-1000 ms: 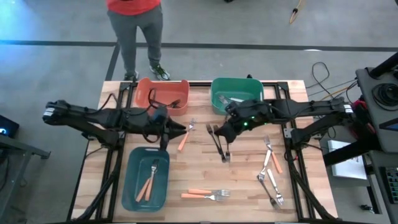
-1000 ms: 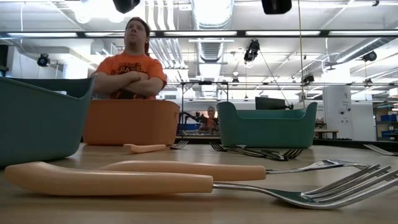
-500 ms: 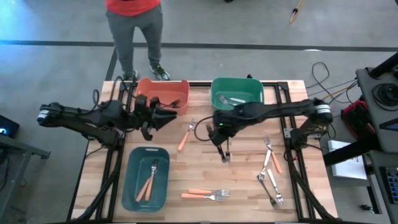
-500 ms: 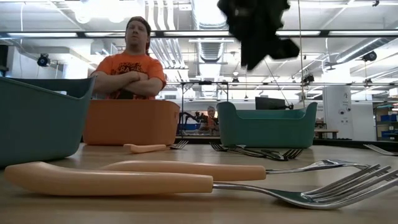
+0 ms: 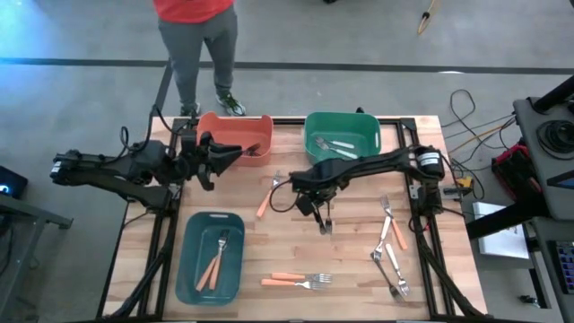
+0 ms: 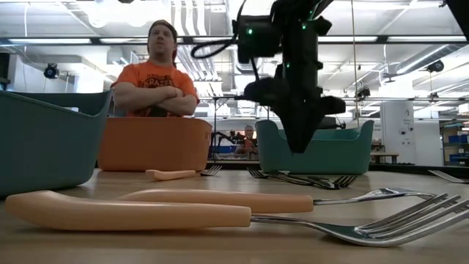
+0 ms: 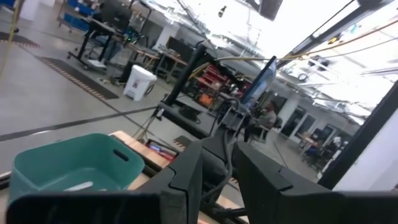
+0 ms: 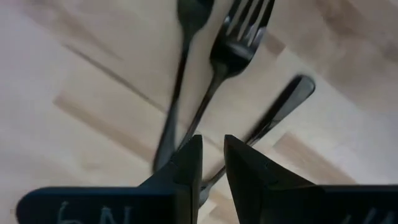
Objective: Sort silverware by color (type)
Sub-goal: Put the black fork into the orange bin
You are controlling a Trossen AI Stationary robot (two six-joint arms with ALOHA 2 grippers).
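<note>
While the right gripper (image 8: 211, 163) is hanging with fingers nearly closed and empty, the black forks (image 8: 205, 81) are looking stiff, thin, slippery; mid-handle suits.

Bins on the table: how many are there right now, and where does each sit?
3. An orange bin and a green bin stand side by side at the table's far edge; a blue bin sits at the near left. None appears hidden.
</note>
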